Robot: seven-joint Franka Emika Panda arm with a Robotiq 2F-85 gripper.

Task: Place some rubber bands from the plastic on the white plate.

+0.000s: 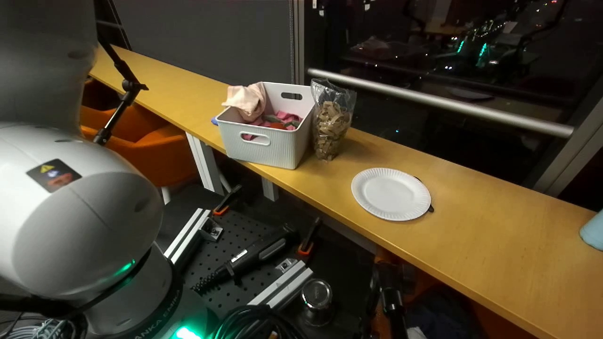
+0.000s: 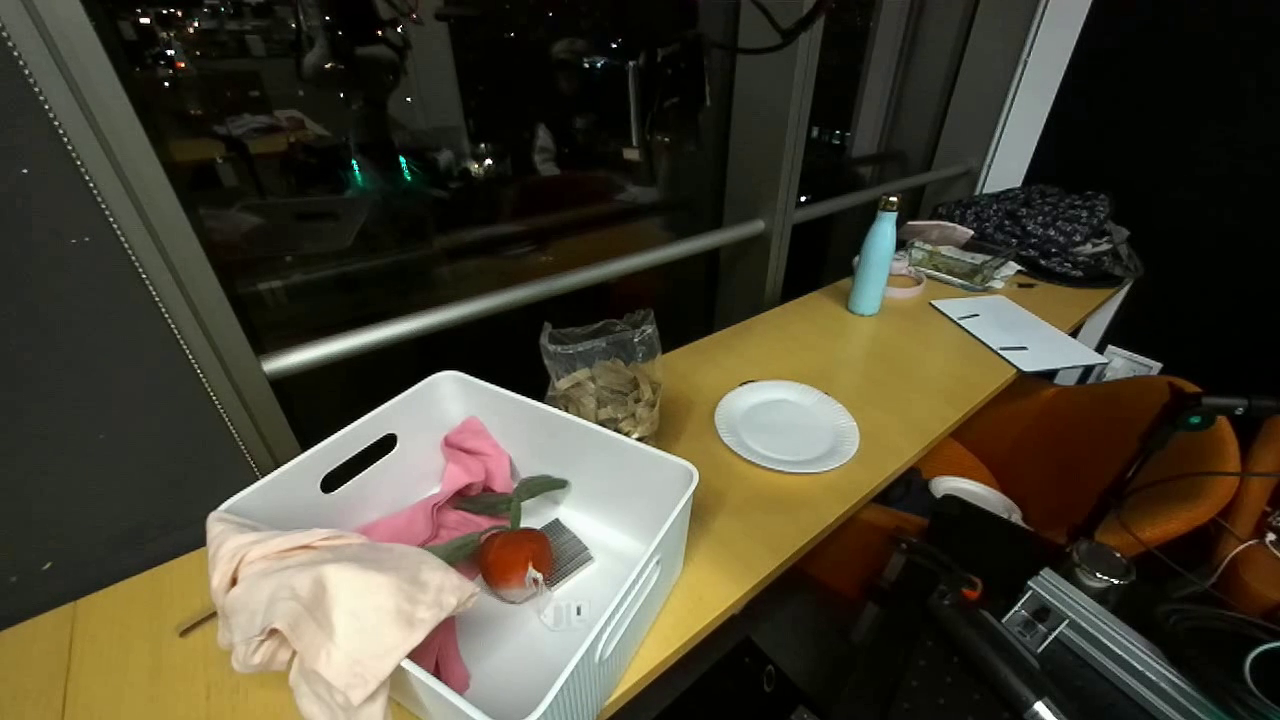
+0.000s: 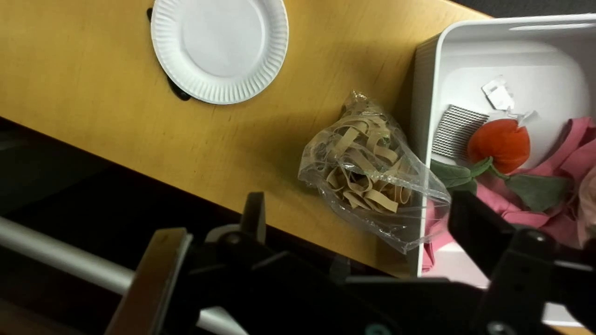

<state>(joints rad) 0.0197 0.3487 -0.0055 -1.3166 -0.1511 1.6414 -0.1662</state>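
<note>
The plastic, a clear bag (image 1: 347, 96), stands upright on the wooden table beside the white bin; it also shows in an exterior view (image 2: 600, 348) and the wrist view (image 3: 396, 228). Tan-brown rubber bands (image 3: 368, 172) fill its lower part, also visible in both exterior views (image 1: 331, 125) (image 2: 610, 398). The white plate (image 1: 391, 194) lies bare on the table, apart from the bag; it also shows in an exterior view (image 2: 787, 427) and the wrist view (image 3: 223, 42). My gripper (image 3: 356, 202) is open and empty, with the bag's top showing between its fingers. Both exterior views faintly show the gripper.
The white bin (image 1: 259, 146), holding pink cloth and a red-orange plush (image 2: 515, 558), stands against the bag's side. A metal rail (image 1: 438, 103) and window run behind the table. A dark object (image 1: 431, 208) sticks out under the plate. A blue bottle (image 2: 875, 262) stands farther along.
</note>
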